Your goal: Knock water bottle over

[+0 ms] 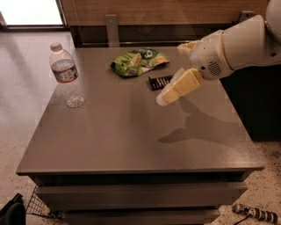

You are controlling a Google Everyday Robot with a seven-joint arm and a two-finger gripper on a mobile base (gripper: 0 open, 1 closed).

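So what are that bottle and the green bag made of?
The water bottle looks like clear, glossy plastic: see-through, ribbed. The green bag seems shiny crinkled film, judging by its creases. The pincer hangs above the table, well clear of the bottle.

Your scene is dim; window (33, 11) glares top left; gripper (163, 99), over table's (123, 149) right, throws soft shadow.

A green snack bag (138, 61) lies near the far edge of the grey table (131, 145). A black ribbed packet (158, 82) lies just beside it, partly hidden behind the gripper (163, 99) hanging over the table's right half. A wire basket (37, 204) stands on the floor below the near left corner.
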